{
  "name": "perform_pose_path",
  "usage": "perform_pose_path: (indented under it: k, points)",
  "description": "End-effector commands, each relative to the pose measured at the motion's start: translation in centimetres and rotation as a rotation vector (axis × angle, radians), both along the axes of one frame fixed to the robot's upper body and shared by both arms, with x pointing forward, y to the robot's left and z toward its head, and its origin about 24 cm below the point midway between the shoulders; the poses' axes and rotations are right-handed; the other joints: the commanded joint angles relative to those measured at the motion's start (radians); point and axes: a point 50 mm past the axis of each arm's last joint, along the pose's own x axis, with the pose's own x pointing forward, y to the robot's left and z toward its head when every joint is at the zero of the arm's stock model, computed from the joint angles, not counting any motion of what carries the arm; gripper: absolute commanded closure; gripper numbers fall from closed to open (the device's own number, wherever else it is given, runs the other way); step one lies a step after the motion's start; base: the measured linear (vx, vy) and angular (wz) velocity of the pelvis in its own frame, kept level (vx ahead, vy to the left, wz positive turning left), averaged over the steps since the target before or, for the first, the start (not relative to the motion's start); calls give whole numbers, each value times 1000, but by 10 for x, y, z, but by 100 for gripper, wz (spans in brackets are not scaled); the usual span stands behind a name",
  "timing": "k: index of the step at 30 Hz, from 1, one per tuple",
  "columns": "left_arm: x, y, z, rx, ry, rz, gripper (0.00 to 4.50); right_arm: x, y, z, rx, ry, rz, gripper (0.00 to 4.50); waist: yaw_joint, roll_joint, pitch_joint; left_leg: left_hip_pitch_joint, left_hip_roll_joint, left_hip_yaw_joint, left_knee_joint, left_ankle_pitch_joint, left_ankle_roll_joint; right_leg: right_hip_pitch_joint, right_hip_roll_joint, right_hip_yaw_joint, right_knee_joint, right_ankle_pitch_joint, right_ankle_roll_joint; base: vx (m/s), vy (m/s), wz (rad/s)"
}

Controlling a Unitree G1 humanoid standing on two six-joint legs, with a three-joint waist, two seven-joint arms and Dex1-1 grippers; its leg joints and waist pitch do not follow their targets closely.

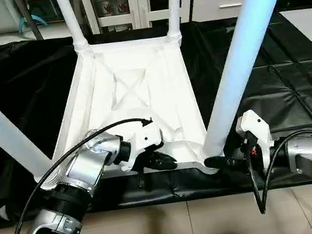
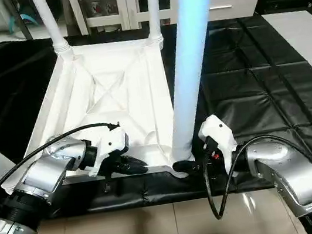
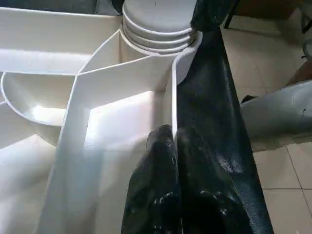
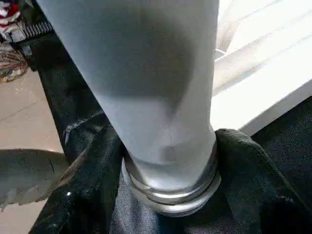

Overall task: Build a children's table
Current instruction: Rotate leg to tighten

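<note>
White plastic: the children's table point(image 1: 140, 90) lies upside down on a black mat point(image 1: 256, 77), all four legs standing in the corner sockets.
Left gripper point(image 1: 162, 162): fingers together, pinching the tabletop's near rim point(image 3: 173, 105) — steadying it.
Right gripper point(image 4: 165, 161): fingers apart around the base of the near-right leg point(image 1: 240, 50), one each side; I cannot tell whether they press on it.
Doing it well: judging by the hold, the leg is being seated — keep it upright, twist gently, hold the rim firm.
Wrist views: the right shows the leg's ringed collar point(image 4: 170, 190); the left shows the near-right socket point(image 3: 158, 29).
</note>
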Motion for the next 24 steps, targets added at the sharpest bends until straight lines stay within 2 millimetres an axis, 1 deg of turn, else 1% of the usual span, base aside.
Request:
perform_pose_path:
  k: [1, 3, 4, 5, 6, 7, 8, 9, 10, 11, 12, 13, 14, 15, 16, 17, 18, 19, 20, 21, 22, 23, 24]
  points:
    - [-11, -2, -19, 60, 81, -43, 450, 7, -4, -5, -25, -18, -87, 194, -3, -6, -66, 8, 32, -7, -59, -168, 92, 62, -27, 26, -45, -201, -254, 0, 0, 0]
    - [-10, -4, -19, 50, 77, -24, 450, 12, -4, -6, -8, -34, -147, 194, -7, -6, -64, 5, 31, -9, -61, -200, 72, 62, -28, 26, -50, -256, -237, 0, 0, 0]
    - [-9, -5, -19, 42, 75, -8, 450, 15, -4, -6, 0, -47, -182, 194, -11, -5, -61, 4, 32, -11, -64, -226, 57, 60, -28, 25, -55, -304, -224, 0, 0, 0]
    - [-8, -6, -19, 36, 74, 3, 450, 16, -3, -6, 4, -55, -204, 194, -13, -5, -59, 5, 31, -12, -66, -243, 48, 58, -26, 24, -59, -334, -214, 0, 0, 0]
    - [-5, -8, -19, 29, 60, 39, 450, 19, -2, -8, 16, -67, -249, 194, -19, -6, -58, 6, 29, -13, -67, -271, 34, 56, -26, 24, -64, -380, -197, 0, 0, 0]
    - [-2, -10, -19, 22, 46, 73, 450, 23, 0, -9, 27, -77, -297, 194, -24, -6, -59, 8, 28, -14, -66, -290, 22, 52, -25, 25, -68, -406, -186, 0, 0, 0]
    - [0, -11, -19, 19, 41, 86, 450, 23, 0, -10, 31, -78, -313, 194, -28, -7, -57, 8, 28, -15, -67, -301, 19, 50, -24, 24, -70, -419, -182, -74, 6, -4]
    - [6, -16, -19, 1, 17, 162, 450, 29, 2, -14, 46, -87, -415, 194, -33, -8, -55, 3, 26, -18, -70, -317, 14, 52, -23, 22, -72, -450, -166, -52, 6, -3]
    - [9, -18, -19, -5, 9, 188, 450, 31, 3, -16, 46, -91, -454, 194, -37, -6, -54, 5, 23, -20, -69, -345, 5, 46, -23, 18, -79, -502, -147, -56, 11, -6]
    - [11, -21, -19, -11, 2, 218, 450, 33, 3, -19, 37, -95, -500, 194, -40, -7, -55, 6, 22, -22, -69, -353, 2, 47, -24, 16, -82, -520, -138, 0, 0, 0]
    - [16, -27, -19, -19, -20, 283, 450, 38, 4, -26, 11, -101, -592, 194, -47, -9, -56, 3, 22, -24, -70, -355, -1, 47, -22, 14, -83, -534, -124, -53, 14, -6]
    - [17, -28, -20, -20, -25, 297, 450, 39, 5, -27, 7, -102, -609, 194, -52, -8, -54, 5, 20, -24, -69, -370, -1, 41, -22, 12, -90, -558, -114, -51, 14, -6]
    - [20, -32, -19, -33, -31, 350, 450, 43, 6, -31, -6, -103, -671, 194, -55, -9, -54, 5, 19, -26, -68, -379, 0, 42, -22, 9, -93, -575, -107, -51, 14, -6]
    - [23, -35, -19, -42, -37, 399, 450, 47, 8, -35, -17, -104, -719, 194, -60, -7, -52, 6, 17, -27, -68, -393, 2, 39, -22, 7, -97, -601, -96, 0, 0, 0]
    - [27, -39, -19, -54, -46, 462, 450, 51, 12, -38, -19, -103, -765, 194, -64, -5, -53, 6, 15, -29, -66, -403, 1, 39, -22, 1, -100, -625, -84, 0, 0, 0]
    - [29, -42, -19, -61, -52, 506, 450, 54, 15, -39, -18, -103, -801, 194, -67, -3, -51, 7, 15, -30, -67, -411, 2, 37, -21, -1, -105, -635, -80, 0, 0, 0]
    - [31, -45, -19, -64, -58, 544, 450, 58, 20, -40, -14, -103, -838, 194, -70, -3, -52, 7, 14, -34, -68, -417, 3, 42, -22, -8, -109, -636, -72, 0, 0, 0]
    - [34, -47, -18, -71, -75, 592, 450, 63, 26, -42, -10, -98, -879, 194, -73, -2, -53, 4, 14, -36, -70, -415, 7, 45, -23, -10, -109, -625, -74, 0, 0, 0]
    - [36, -50, -19, -70, -91, 629, 450, 67, 32, -43, -15, -91, -920, 194, -81, 2, -52, -5, 14, -39, -74, -411, 11, 49, -22, -12, -107, -586, -80, 0, 0, 0]
    - [38, -52, -19, -68, -113, 664, 450, 73, 40, -45, -37, -78, -965, 194, -86, 4, -52, 0, 14, -40, -74, -424, 11, 45, -20, -13, -109, -580, -87, 0, 0, 0]
    - [40, -53, -20, -66, -134, 693, 450, 79, 47, -46, -70, -78, -1019, 194, -95, 5, -52, 6, 12, -41, -71, -450, 11, 40, -19, -17, -112, -573, -97, 0, 0, 0]
    - [40, -53, -20, -66, -134, 693, 450, 79, 47, -46, -70, -78, -1019, 194, -99, 7, -53, 5, 12, -44, -72, -456, 9, 45, -20, -21, -111, -564, -100, 0, 0, 0]
    - [43, -53, -19, -64, -159, 719, 450, 84, 55, -47, -69, -60, -1085, 194, -105, 8, -53, 0, 13, -46, -75, -462, 12, 53, -22, -26, -112, -542, -102, 0, 0, 0]
